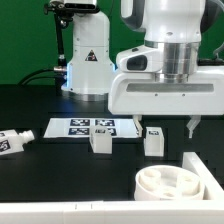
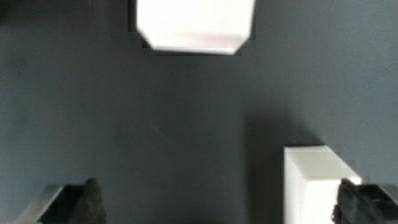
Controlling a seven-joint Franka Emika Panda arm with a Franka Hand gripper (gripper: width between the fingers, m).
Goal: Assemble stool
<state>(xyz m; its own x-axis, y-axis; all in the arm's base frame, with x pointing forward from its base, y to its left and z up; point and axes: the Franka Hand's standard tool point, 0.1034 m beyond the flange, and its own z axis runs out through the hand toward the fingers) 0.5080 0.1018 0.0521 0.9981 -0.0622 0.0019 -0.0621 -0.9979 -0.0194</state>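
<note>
My gripper [image 1: 166, 128] is open and empty, hovering just above the black table. One short white block leg [image 1: 153, 142] stands below it, close to one finger. In the wrist view this leg [image 2: 317, 180] lies right beside one dark fingertip [image 2: 368, 203], inside the wide gap of the gripper [image 2: 217, 206]. A second leg [image 1: 100, 142] stands beside the marker board; the wrist view shows a white block [image 2: 192, 25] farther off. A third leg [image 1: 10, 143] lies at the exterior view's left. The round rimmed seat disc [image 1: 192, 189] sits at the front right.
The marker board [image 1: 90, 127] lies flat behind the legs. A white raised rail [image 1: 205, 162] runs by the seat disc, and another along the table's front edge [image 1: 60, 213]. The robot's white base [image 1: 88, 60] stands at the back.
</note>
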